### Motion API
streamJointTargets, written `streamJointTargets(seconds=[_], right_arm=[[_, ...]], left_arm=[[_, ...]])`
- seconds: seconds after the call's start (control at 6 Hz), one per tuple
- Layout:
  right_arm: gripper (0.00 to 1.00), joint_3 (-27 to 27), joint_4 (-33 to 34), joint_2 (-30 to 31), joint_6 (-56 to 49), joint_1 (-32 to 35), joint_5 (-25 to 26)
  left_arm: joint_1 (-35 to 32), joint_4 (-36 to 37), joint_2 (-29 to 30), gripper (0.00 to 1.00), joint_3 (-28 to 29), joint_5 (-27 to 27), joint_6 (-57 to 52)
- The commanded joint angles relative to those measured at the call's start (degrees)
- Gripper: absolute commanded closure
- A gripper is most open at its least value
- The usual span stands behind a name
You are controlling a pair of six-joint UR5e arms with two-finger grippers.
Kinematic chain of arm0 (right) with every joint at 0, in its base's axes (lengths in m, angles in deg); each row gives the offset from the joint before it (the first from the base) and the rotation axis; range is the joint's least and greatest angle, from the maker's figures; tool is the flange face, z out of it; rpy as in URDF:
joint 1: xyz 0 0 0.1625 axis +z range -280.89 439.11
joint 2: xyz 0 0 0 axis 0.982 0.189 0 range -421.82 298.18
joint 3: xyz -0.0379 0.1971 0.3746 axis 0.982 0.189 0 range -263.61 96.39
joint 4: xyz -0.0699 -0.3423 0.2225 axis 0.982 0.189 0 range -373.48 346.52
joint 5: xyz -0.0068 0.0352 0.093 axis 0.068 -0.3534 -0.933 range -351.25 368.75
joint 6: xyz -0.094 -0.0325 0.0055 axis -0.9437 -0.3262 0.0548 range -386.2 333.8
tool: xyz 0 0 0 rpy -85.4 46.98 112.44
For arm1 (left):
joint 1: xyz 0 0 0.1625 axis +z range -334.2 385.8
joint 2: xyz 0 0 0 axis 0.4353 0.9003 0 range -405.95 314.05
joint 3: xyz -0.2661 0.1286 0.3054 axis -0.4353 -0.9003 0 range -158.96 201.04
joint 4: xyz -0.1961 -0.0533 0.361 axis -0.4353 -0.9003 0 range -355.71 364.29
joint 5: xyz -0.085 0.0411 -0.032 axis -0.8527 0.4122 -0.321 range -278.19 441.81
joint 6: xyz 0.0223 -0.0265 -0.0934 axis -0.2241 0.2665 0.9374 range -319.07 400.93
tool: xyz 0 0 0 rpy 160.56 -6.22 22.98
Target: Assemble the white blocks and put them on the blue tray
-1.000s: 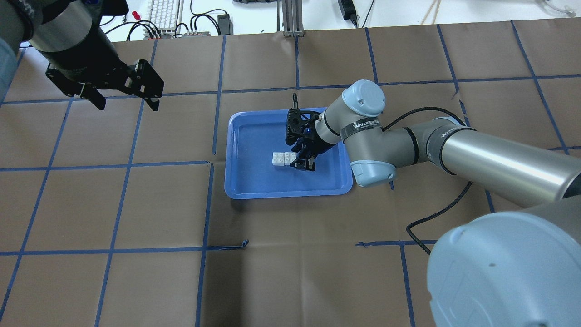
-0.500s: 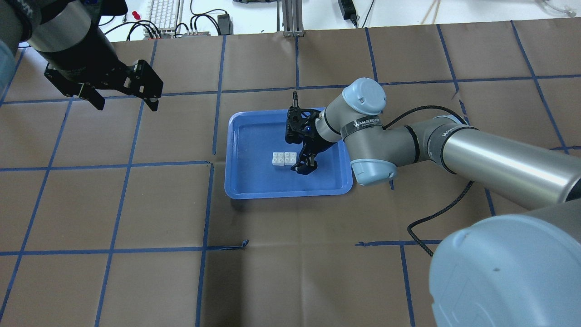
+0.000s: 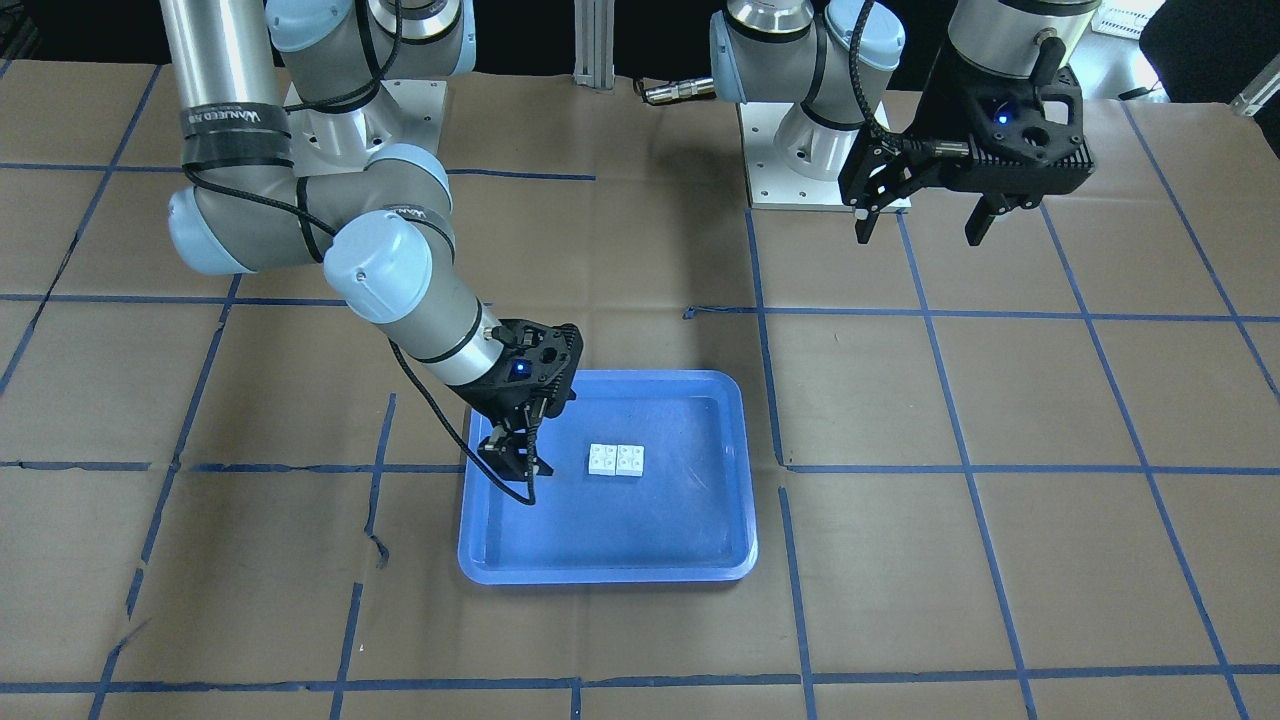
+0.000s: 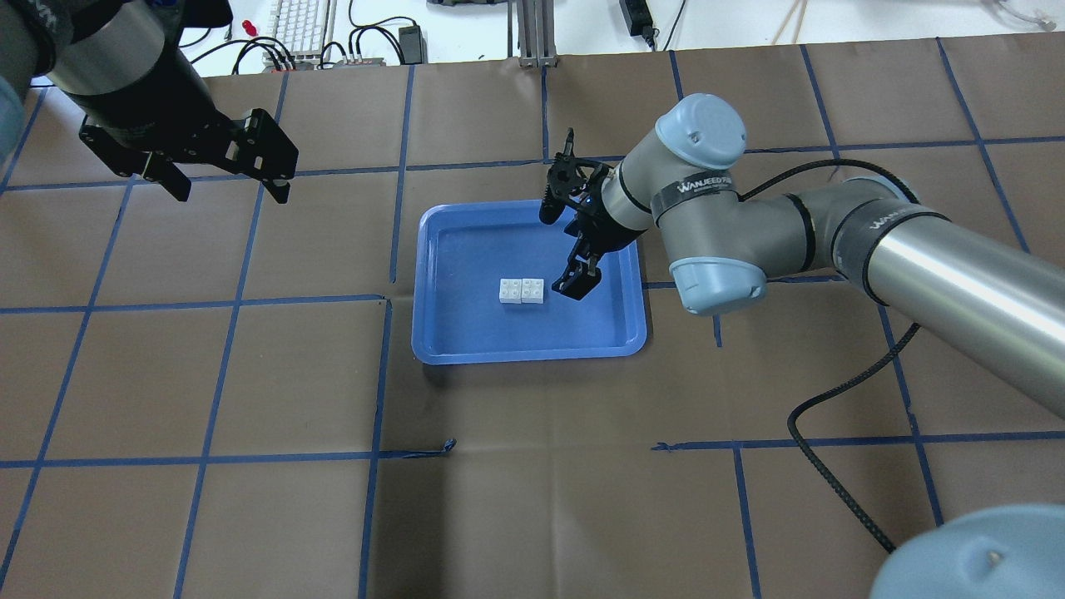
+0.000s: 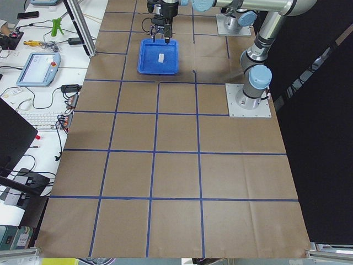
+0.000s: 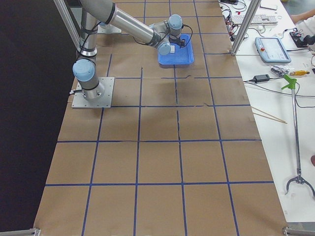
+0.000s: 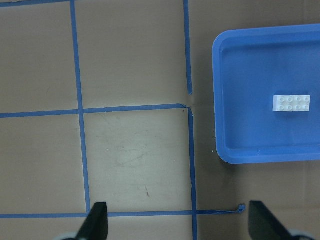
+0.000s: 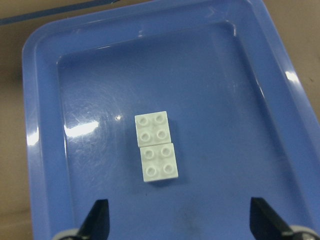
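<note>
The two white blocks (image 4: pixel 522 290) lie joined side by side, studs up, in the middle of the blue tray (image 4: pixel 466 249). They also show in the front view (image 3: pixel 616 459), the right wrist view (image 8: pixel 156 146) and the left wrist view (image 7: pixel 291 103). My right gripper (image 4: pixel 576 285) is open and empty. It hangs over the tray (image 8: pixel 90 75) just to the right of the blocks, clear of them. My left gripper (image 4: pixel 231 190) is open and empty, high over the table far to the left of the tray (image 7: pixel 250 75).
The table is covered with brown paper marked by a blue tape grid (image 4: pixel 383 366). A keyboard (image 4: pixel 299 25), cables and an aluminium post (image 4: pixel 537 33) lie beyond the far edge. The arm bases (image 3: pixel 830 160) stand at the robot's side.
My right gripper has let go of the blocks, risen and drawn back to the right. The blocks stay put on the tray. The left arm has barely moved.
</note>
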Motion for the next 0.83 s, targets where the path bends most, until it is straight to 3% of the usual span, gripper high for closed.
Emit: streamJointTargets(seconds=[0.0, 0.17, 0.33, 0.67], right_arm=[[0.0, 1.5, -12.2, 7.6, 12.1, -4.0, 6.0], [0.0, 1.6, -15.1, 10.2, 18.6, -5.4, 10.6], [0.0, 2.9, -20.5, 12.7, 25.5, -6.3, 12.0], [0.0, 12.8, -35.6, 15.3, 42.6, -6.3, 22.4]], left_arm=[[0.0, 0.0, 0.0, 0.0, 0.0, 0.0, 0.0], [0.0, 0.0, 0.0, 0.0, -0.1, 0.0, 0.0], [0.0, 0.0, 0.0, 0.0, 0.0, 0.0, 0.0], [0.1, 0.0, 0.0, 0.0, -0.1, 0.0, 0.0]])
